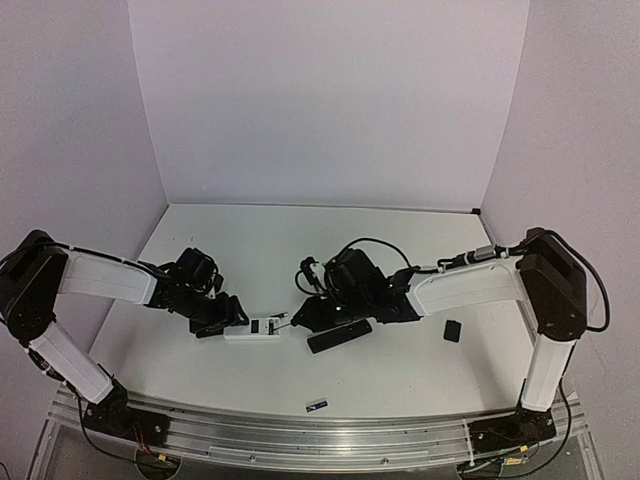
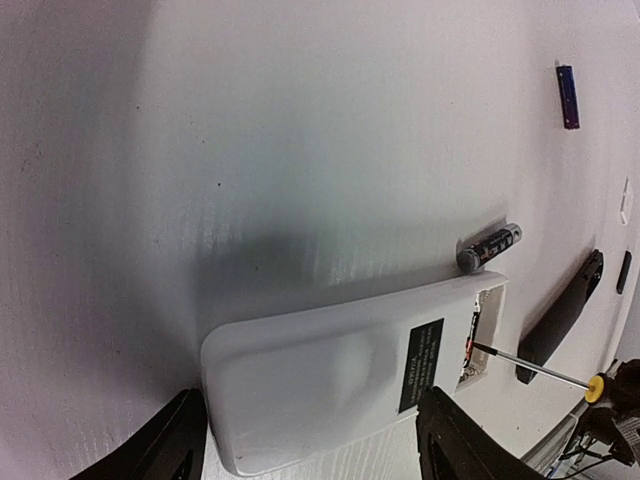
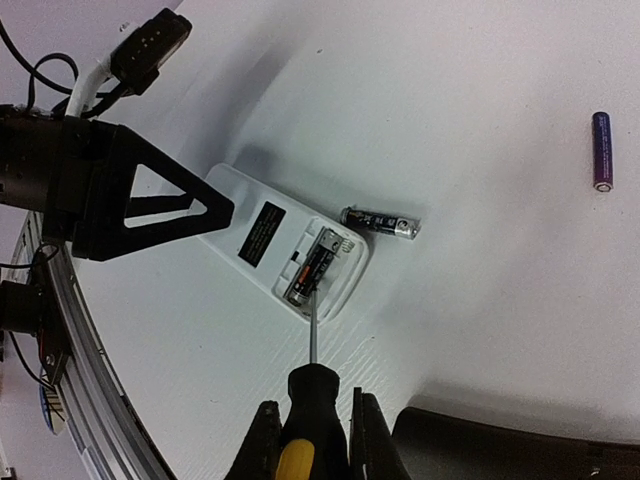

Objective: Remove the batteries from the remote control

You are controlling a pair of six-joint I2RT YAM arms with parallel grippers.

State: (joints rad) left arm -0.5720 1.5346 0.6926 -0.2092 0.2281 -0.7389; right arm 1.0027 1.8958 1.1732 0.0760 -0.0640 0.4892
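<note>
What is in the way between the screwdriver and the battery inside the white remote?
Nothing I can see. The compartment is open, and the screwdriver held by the right gripper has its tip at the battery inside the white remote. A loose battery lies beside it.

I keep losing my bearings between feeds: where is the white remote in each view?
Top external: the white remote lies left of centre, just below the middle.
Left wrist: bottom centre, flanked by the fingers of the left gripper.
Right wrist: left of centre, with the screwdriver tip in its open compartment.
Shared landmark: the black remote, just right of it from above, at the right edge for the left wrist, bottom right for the right wrist.
</note>
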